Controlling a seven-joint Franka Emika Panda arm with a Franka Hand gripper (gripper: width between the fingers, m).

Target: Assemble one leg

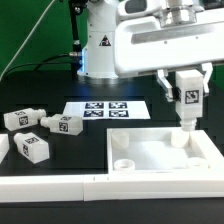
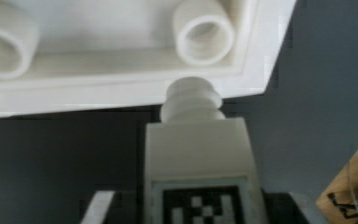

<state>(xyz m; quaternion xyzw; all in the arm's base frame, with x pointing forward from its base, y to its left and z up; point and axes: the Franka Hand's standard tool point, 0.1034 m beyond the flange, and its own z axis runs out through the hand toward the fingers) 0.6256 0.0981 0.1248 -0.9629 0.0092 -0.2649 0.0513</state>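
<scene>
My gripper (image 1: 186, 92) is shut on a leg (image 1: 186, 100), a white block with a black-and-white tag, held upright with its round stub pointing down. The stub hangs just above the far right corner of the large white tray-like part (image 1: 165, 160). In the wrist view the leg (image 2: 197, 150) fills the middle, its stub (image 2: 192, 98) close to the part's rim (image 2: 123, 90), next to a round socket (image 2: 208, 38). A second socket (image 2: 2, 45) shows beside it. Three more legs lie on the table at the exterior view's left: one (image 1: 20, 118), one (image 1: 63, 124) and one (image 1: 32, 146).
The marker board (image 1: 105, 108) lies flat behind the tray-like part. The robot's base (image 1: 100, 45) stands at the back. A white ledge (image 1: 60, 190) runs along the table's front edge. A brownish object (image 2: 357, 175) shows at the wrist view's edge.
</scene>
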